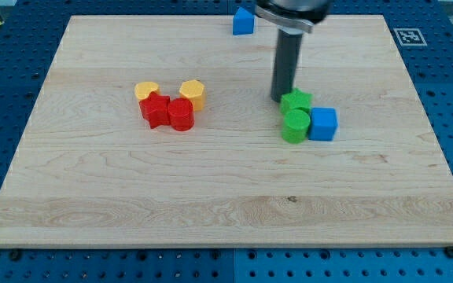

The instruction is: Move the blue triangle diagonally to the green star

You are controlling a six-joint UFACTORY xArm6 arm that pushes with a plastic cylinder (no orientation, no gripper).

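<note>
Blue triangle (243, 21), where does it sit vs your tip? (ops)

Up and toward the view's left of my tip (280, 97), well apart, close to the top edge of the wooden surface (93, 196). Nothing touching it. (arm)

Pincer state? (ops)

No pincer on this arm, so there's nothing apart, together or clamped. Just a bare dark rod, and nothing is held. (arm)

And the tip itself? (ops)

Down at the green star (296, 100), on its view-left side, touching or just beside it; can't tell which. Below the star is a green cylinder (295, 126) with a blue cube (323, 124) against its right side. (arm)

So you're at the target, not the part. (ops)

Yes. My read: the push hasn't begun. The line from triangle to star runs down and to the view's right, so I'd need to get to the triangle's far side, up-left of it, with little room before the surface edge. (arm)

Clutter? (ops)

Two yellow blocks (193, 93) and two red blocks (181, 115), far to the tip's view-left, off that line. Risk as I judge it: the triangle rotating off the rod mid-push. (arm)
</note>
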